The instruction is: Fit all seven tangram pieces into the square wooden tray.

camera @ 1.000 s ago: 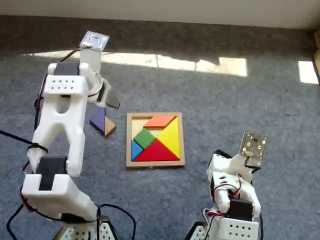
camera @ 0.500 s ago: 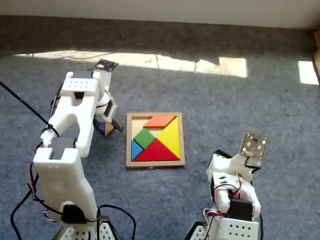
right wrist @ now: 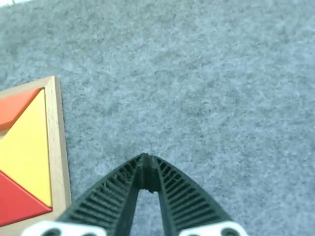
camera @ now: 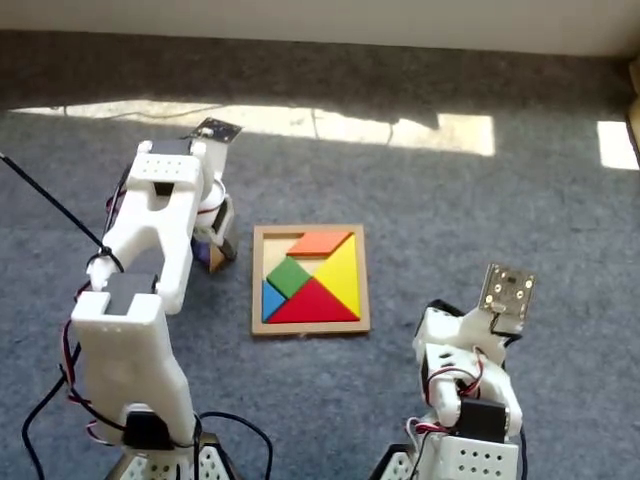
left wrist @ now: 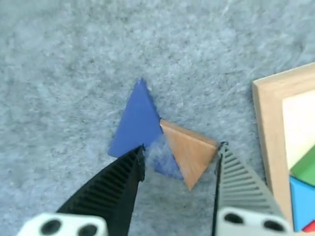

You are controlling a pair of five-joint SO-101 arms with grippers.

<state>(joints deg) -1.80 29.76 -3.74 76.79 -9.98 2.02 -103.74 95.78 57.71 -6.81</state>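
Blue wooden triangle [left wrist: 137, 120] and tan wooden triangle [left wrist: 191, 151] lie touching on grey carpet [left wrist: 69, 54], just beside the square wooden tray [left wrist: 266, 128]. My left gripper [left wrist: 181, 147] is spread, straddling both. My right gripper [right wrist: 146, 167] is pinched together, empty, over carpet.

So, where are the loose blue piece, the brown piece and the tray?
loose blue piece [left wrist: 137, 120], left wrist view, face centre
brown piece [left wrist: 189, 151], left wrist view, face centre
tray [left wrist: 268, 130], left wrist view, wooden rim

Grey-blue carpet [camera: 480, 200], sun patches along the far side. On it: square wooden tray [camera: 310, 229]; near it on the left arm's side, blue piece [left wrist: 135, 123] and tan triangle [left wrist: 189, 152], touching.
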